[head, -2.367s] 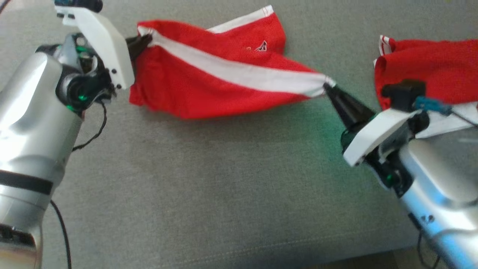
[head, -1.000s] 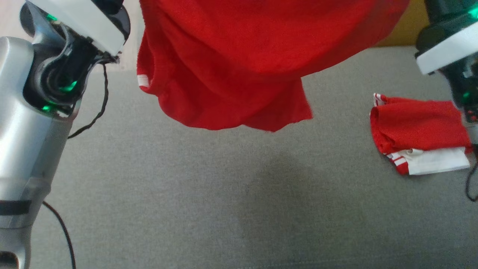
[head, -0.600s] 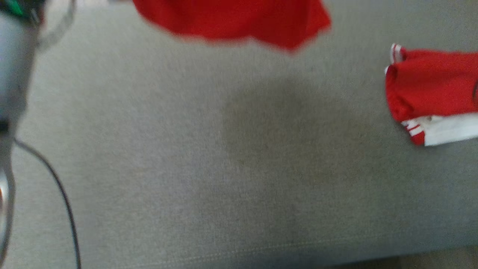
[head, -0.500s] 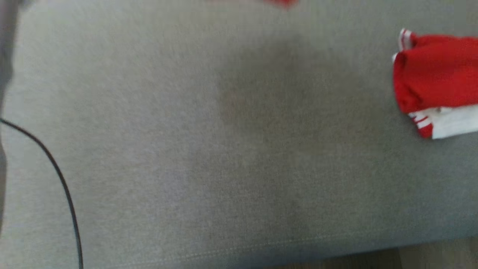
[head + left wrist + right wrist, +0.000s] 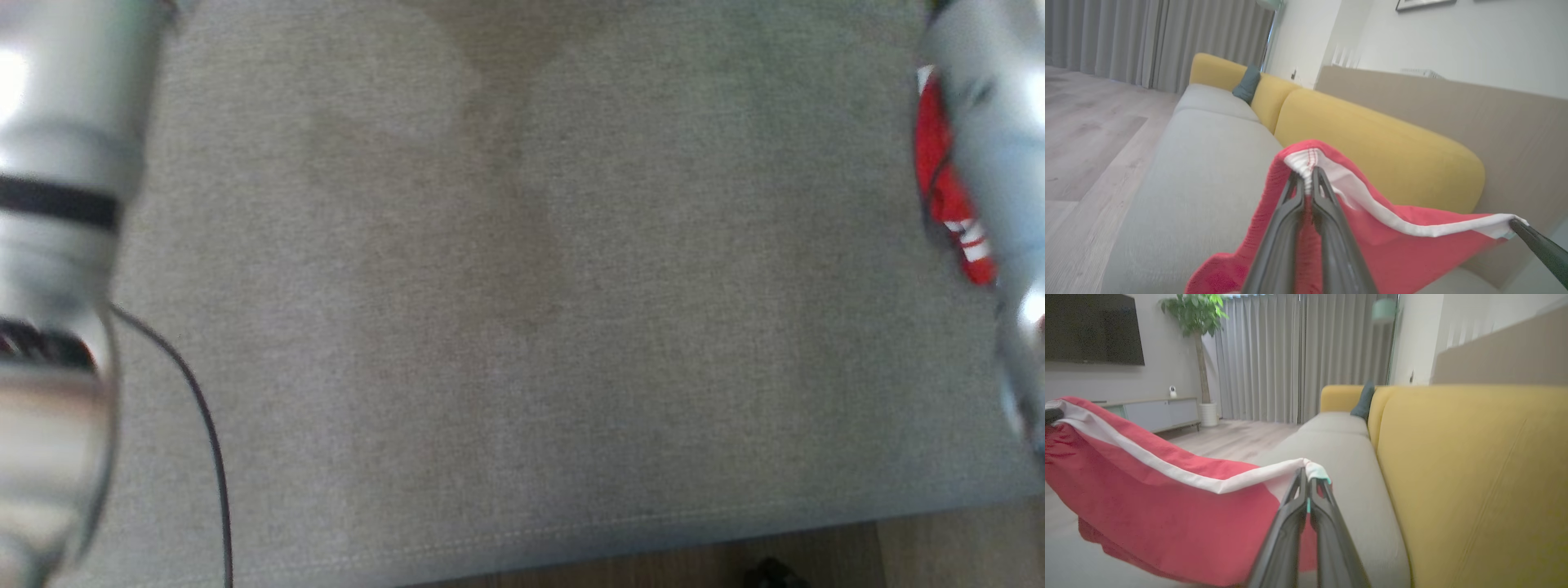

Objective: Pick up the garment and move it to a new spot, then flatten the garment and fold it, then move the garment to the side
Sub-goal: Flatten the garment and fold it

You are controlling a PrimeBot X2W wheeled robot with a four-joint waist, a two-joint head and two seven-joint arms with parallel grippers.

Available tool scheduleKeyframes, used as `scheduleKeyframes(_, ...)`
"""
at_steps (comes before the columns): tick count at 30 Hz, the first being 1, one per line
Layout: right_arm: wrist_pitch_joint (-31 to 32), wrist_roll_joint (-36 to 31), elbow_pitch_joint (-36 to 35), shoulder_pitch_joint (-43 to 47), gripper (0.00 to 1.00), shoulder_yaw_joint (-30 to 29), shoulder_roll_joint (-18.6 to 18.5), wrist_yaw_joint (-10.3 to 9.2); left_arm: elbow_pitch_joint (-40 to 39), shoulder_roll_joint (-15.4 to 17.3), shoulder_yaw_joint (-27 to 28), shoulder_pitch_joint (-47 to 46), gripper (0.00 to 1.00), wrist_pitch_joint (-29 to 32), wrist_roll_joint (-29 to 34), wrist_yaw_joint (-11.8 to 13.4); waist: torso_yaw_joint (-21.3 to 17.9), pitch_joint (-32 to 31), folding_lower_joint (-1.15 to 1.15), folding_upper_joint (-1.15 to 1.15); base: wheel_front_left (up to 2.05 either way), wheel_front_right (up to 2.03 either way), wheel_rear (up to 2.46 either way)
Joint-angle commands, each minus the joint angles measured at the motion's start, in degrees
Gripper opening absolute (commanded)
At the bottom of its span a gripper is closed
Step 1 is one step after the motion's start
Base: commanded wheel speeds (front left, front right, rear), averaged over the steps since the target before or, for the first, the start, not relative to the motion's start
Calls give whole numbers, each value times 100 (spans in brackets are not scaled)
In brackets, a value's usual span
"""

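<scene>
Lifted off the seat since approx 2 s ago, garment (image 5: 1412, 253) now hangs in air betw. 2 grippers, red mesh w/ white waistband stretched across. Left gripper (image 5: 1306, 179) jaws pinch one waistband end, right gripper (image 5: 1308, 477) jaws pinch the other. Below: grey woven sofa seat (image 5: 522, 327), wide bare middle, stitched front edge by wood floor (image 5: 939, 547). 2nd red-white garment (image 5: 935, 163) at right; 1 black cable (image 5: 211, 425) left. Rounded yellow backrest (image 5: 1372, 139) behind.

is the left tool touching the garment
Touching. The left wrist view shows the left tool shut on the white band of the garment, with cloth pinched in it.
</scene>
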Motion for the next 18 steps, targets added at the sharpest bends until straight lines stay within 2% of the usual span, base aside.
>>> scheduleKeyframes(1, -33, 108, -105, 207, 0, 57, 97, -5, -122, 178, -44, 105, 0, -54, 69, -28, 63, -67, 0, 0, 0, 0, 0)
scheduleKeyframes(4, -34, 285, -42, 717, 0, 279, -10, -5, -336, 195, -436, 750, 0, -63, 96, -34, 154, -220, 0, 0, 0, 0, 0)
scheduleKeyframes(9, 68, 680, 146, 1483, 0, 912, -291, -5, -855, 433, -1006, 1949, 0, -66, 72, -36, 253, -620, 0, 0, 0, 0, 0)
scheduleKeyframes(12, 444, 1029, 125, 1871, 0, 1405, -539, -5, -1065, 546, -1297, 2543, 0, -66, 101, -36, 302, -882, 0, 0, 0, 0, 0)
scheduleKeyframes(18, 1147, 1798, -356, 2423, 0, 2342, -1197, -5, -1412, 677, -1731, 3338, 0, -67, 121, -37, 316, -1312, 0, 0, 0, 0, 0)
